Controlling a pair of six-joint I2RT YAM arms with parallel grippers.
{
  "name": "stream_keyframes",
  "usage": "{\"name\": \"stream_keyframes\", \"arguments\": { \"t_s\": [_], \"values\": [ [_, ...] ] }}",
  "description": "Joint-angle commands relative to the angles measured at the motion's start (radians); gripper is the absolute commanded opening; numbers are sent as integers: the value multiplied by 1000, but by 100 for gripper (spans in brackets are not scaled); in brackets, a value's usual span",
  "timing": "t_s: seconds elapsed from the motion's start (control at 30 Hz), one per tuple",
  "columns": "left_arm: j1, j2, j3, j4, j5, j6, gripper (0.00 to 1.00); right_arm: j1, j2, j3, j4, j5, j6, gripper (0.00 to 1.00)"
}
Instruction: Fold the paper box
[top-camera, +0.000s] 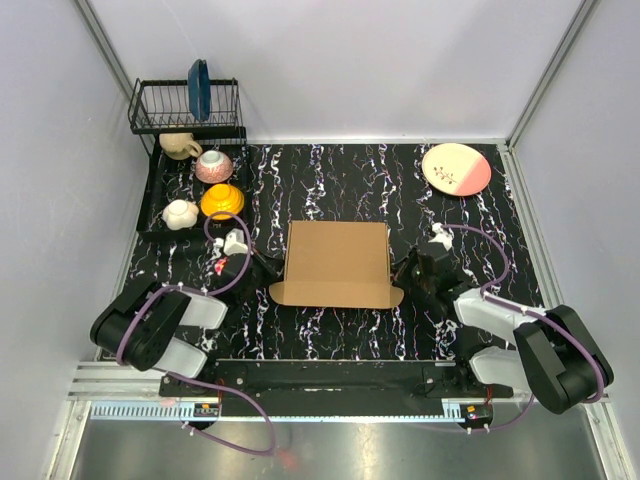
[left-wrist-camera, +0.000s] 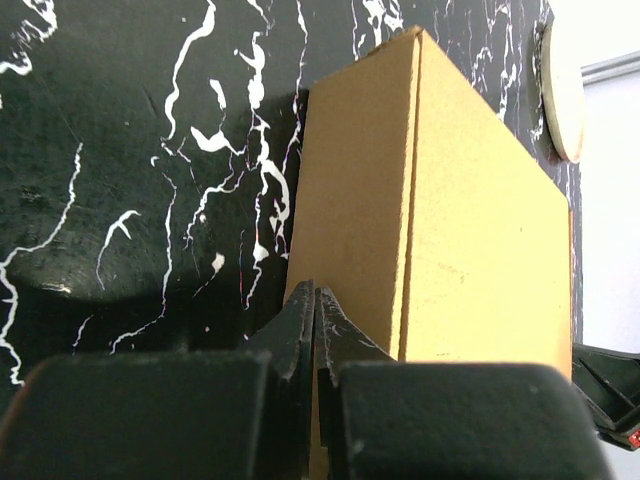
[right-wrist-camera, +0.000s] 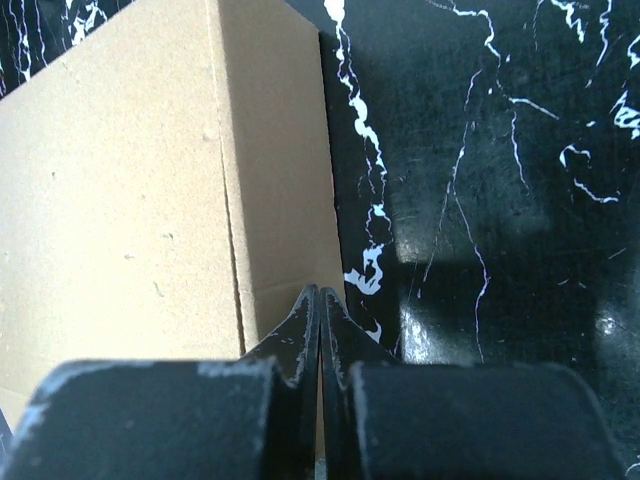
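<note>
The paper box (top-camera: 337, 262) sits at the middle of the black marbled table (top-camera: 330, 190), lid panel facing up, with rounded tabs poking out at its two near corners; one arm is at each side, so the box lies right between them. On the left wrist camera the left fingers (left-wrist-camera: 300, 330) are pressed together, no gap showing between them; their tips meet the foot of the box's left side wall, with the box stretching ahead and off to the right of them; whether a thin edge of cardboard is pinched there, I cannot tell. Over on the right wrist camera it is the mirror picture; the right fingers (right-wrist-camera: 300, 325) are closed tight, tips up against the bottom of the box's right side wall, with the box running ahead and to the left. Top panel and side walls meet at crisp creases in both close views. Far right on the table, well apart from the box, lies a pink plate (top-camera: 456, 168); at the far left stands a dish rack (top-camera: 185, 105).
</note>
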Motion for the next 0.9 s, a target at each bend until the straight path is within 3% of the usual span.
{"name": "stream_keyframes", "arguments": {
  "t_s": [0.0,0.53,0.87],
  "values": [
    [5,36,17,120,63,-13,0,-7,-25,-12,42,-38,6,0],
    [3,-101,-7,154,192,-49,0,-7,-235,34,-102,-70,4,0],
    [0,-299,46,-53,194,-20,0,-7,-335,115,-231,-70,10,0]
  ]
}}
